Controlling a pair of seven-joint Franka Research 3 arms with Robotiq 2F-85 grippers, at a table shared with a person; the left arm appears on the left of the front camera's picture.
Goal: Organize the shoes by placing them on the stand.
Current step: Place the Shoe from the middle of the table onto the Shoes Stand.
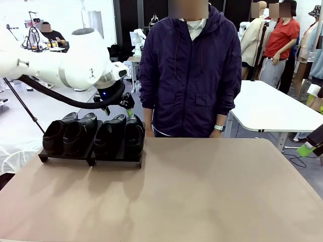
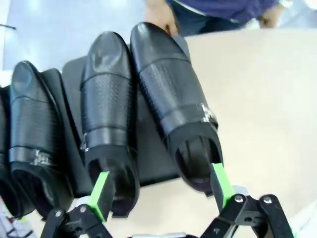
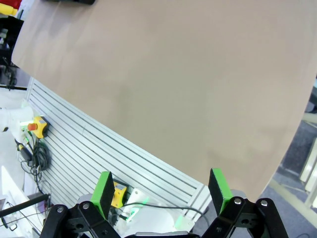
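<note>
all four shoes (image 1: 93, 133) sit on the stand (image 1: 90, 157). left gripper (image 2: 161, 191) hangs spread and empty above them; right gripper (image 3: 161, 191) likewise released. glossy leather, probably slippery; grip at the heel opening.

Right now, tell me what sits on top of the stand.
Four black loafers sit side by side on the stand. They cover most of its slanted platforms, so the surface beneath them is hidden.

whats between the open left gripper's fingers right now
Nothing is held. In the left wrist view, the left gripper stands open above the heels of two shoes on the stand, with air between the pads.
</note>
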